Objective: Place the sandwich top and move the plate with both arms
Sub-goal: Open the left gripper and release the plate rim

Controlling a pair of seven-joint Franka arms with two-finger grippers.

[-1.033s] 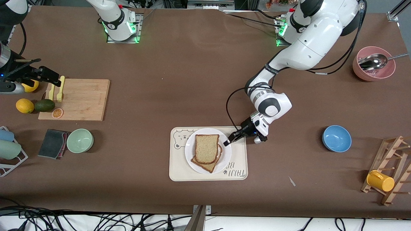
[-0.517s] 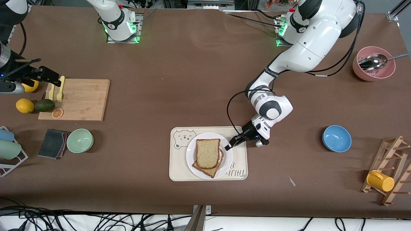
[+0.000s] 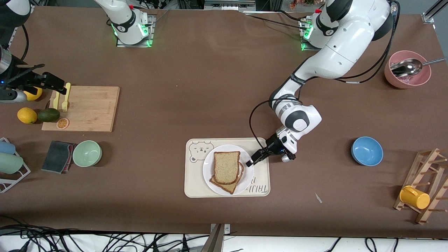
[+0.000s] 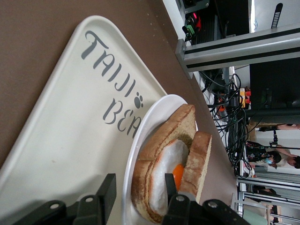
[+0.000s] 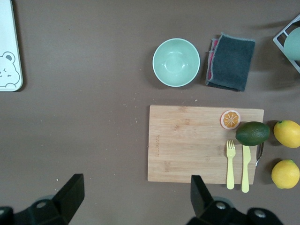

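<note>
The left gripper's (image 3: 249,163) jaws stand partly apart and grip nothing. In the left wrist view the fingers (image 4: 108,192) flank the rim of the round plain white plate (image 4: 154,112) and the near end of the sandwich; whether they touch either, I cannot tell. The right gripper's (image 5: 136,197) jaws are spread wide and empty.

Read the front view as a clock, with twelve toward the robots' bases. The left gripper hangs low over the cream rectangular bear-print tray (image 3: 196,187), at the plate's (image 3: 207,168) three o'clock edge. The plate sits on the tray, which lies at six o'clock from the table's middle. The sandwich top (image 3: 226,167), a light brown speckled wholegrain slice with a darker crust, lies on the plate over a darker toast slice (image 3: 229,188). It is skewed, so a corner of the toast pokes out at six o'clock. The left wrist view shows a fried egg (image 4: 173,173) between the two slices.

The right arm waits, its gripper (image 3: 62,88) over the end of the pale wooden cutting board (image 3: 87,108) toward the right arm's end of the table, at ten o'clock from the tray. A yellow plastic fork (image 3: 65,101) lies on that end. A pale green bowl (image 3: 87,153) stands at the tray's nine o'clock and a blue bowl (image 3: 366,151) at its three o'clock, both well apart from it.
</note>
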